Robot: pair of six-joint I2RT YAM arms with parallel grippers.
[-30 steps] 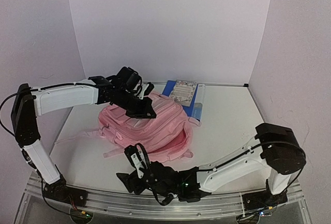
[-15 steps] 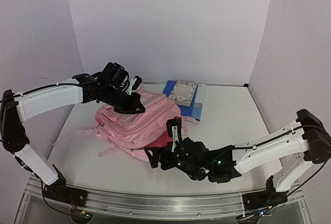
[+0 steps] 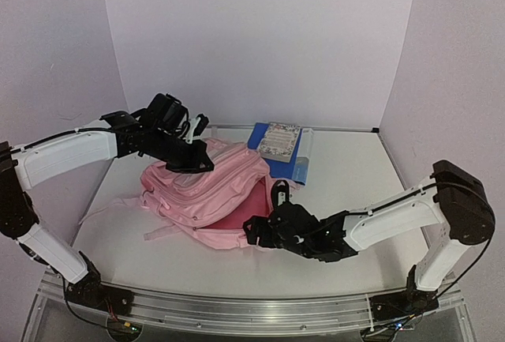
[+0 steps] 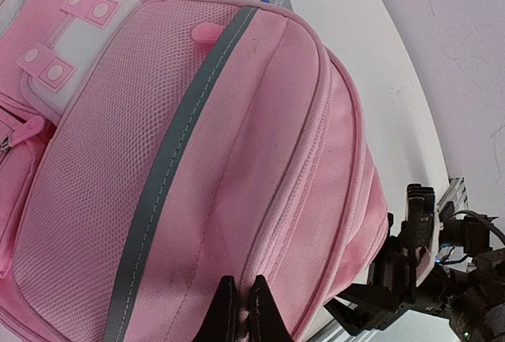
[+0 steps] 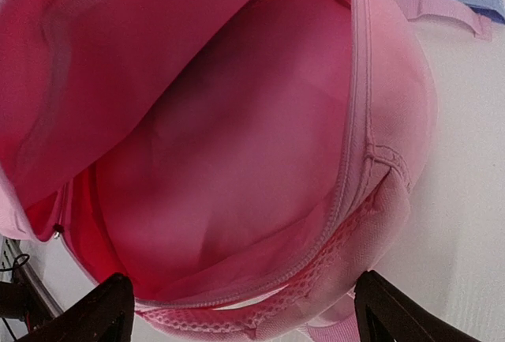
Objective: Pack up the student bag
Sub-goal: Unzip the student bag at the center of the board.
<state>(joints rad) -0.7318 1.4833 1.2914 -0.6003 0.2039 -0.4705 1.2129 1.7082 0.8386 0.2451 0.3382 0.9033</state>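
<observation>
White table (image 3: 347, 188), enclosed by pale walls (image 3: 260, 42) on the left, far and right sides, with a metal rail (image 3: 237, 309) along its near edge. At far centre a blue book (image 3: 257, 135) lies flat, and a floral-covered notebook (image 3: 281, 141) rests on top of it. A pale blue, partly clear item (image 3: 302, 164), kind unclear, lies just beside the book's right edge.
</observation>
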